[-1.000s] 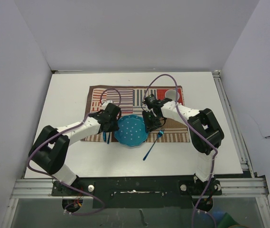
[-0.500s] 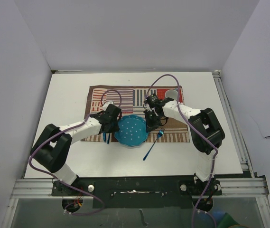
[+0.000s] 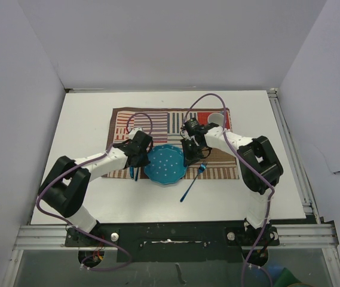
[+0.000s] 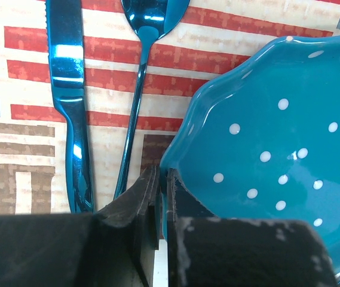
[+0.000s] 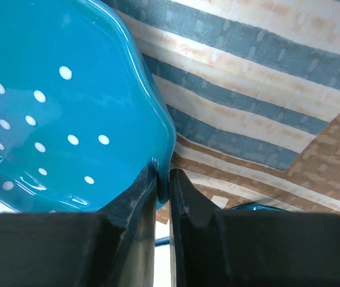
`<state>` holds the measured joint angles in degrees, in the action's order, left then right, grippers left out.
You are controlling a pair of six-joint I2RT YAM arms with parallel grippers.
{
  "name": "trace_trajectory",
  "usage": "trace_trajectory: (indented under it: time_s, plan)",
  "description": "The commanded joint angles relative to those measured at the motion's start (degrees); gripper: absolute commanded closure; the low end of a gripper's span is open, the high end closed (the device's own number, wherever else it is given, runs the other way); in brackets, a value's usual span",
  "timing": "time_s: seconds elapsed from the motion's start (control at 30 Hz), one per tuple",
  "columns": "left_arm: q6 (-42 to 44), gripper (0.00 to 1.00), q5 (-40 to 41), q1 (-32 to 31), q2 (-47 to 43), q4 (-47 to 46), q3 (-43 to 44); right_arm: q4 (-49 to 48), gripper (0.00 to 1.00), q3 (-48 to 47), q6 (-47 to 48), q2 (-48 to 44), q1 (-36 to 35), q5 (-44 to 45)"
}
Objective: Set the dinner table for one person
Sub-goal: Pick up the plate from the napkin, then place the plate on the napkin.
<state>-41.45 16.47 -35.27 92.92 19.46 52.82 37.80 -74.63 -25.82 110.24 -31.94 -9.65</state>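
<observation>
Two grippers pinch one blue dotted plate [image 3: 165, 165] from opposite sides, and I take that as a shared lift or slide, since a wide, shallow dish held by one edge alone would tip. Everything sits on the big white table [image 3: 86, 119], which fills the floor of the booth in front of the arm bases, with a striped mat [image 3: 158, 119] laid across its middle. Farthest left on the mat lie a knife [image 4: 74, 119] and a spoon [image 4: 140, 78], side by side and just clear of the plate, as if already set down. Next comes the left gripper [image 4: 159, 179], its fingers [image 4: 146, 197] drawn together on the plate's wavy left rim. The plate itself overhangs the mat's near edge, so my guess is it needs shifting back toward the mat's centre. On its right rim the right gripper [image 5: 162, 176] is clamped the same way, a finger either side of the lip. Beyond that a fork [image 3: 192, 182] lies slanted, half off the mat onto the table, probably still to be straightened. A white cup [image 3: 216, 119] stands at the mat's far right corner.
</observation>
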Motion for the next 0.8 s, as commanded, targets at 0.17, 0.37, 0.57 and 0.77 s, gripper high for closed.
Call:
trace_trajectory:
  time_s: [0.17, 0.37, 0.57, 0.77]
  plan:
    - [1.52, 1.00, -0.47, -0.04, -0.14, -5.13, 1.24, 4.98, 1.00, -3.85, 4.01, 0.08, -0.05, 7.36]
    - [2.55, 1.00, -0.40, 0.68, 0.58, -5.00, 3.63, 7.70, 1.00, -9.04, 5.18, 0.78, 0.14, 7.62]
    - [3.49, 1.00, 0.35, 1.42, 0.80, -4.44, 5.98, 9.19, 1.00, -12.68, 6.08, 2.05, 1.10, 7.47]
    - [3.68, 1.00, 0.66, 1.85, 0.62, -4.35, 6.93, 9.46, 1.00, -15.19, 6.81, 3.87, 2.59, 7.36]
